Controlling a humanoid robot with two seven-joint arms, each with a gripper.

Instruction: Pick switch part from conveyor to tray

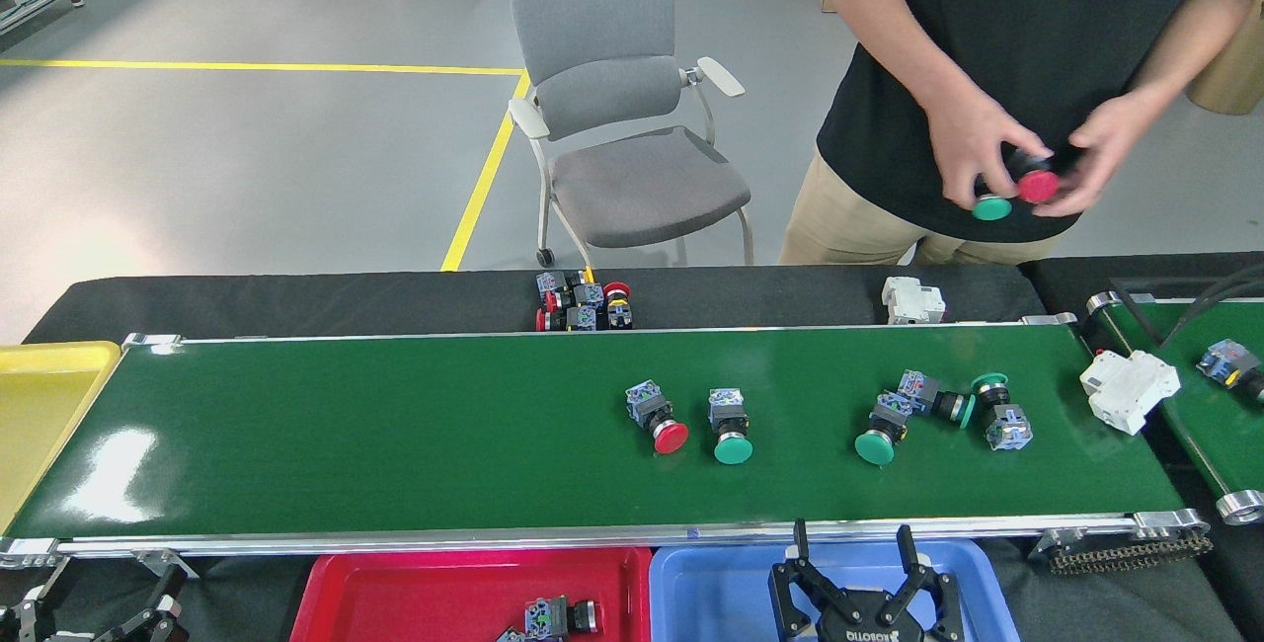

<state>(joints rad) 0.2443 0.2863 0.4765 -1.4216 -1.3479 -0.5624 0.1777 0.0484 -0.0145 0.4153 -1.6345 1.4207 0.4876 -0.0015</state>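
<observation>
Five mushroom-head push-button switch parts on the glossy dark-green conveyor belt (395,435)—one red-capped (657,416), four green-capped (731,425)—and three plastic trays: yellow (39,405), red (415,593), blue (711,593).

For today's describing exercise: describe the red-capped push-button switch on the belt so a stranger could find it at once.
Start at the long dark-green conveyor belt with silver rails. Near its middle lie two mushroom-headed switches side by side; take the left one, the red-capped push-button switch. Every other cap on the belt, like its green-capped neighbour, is green.
</observation>
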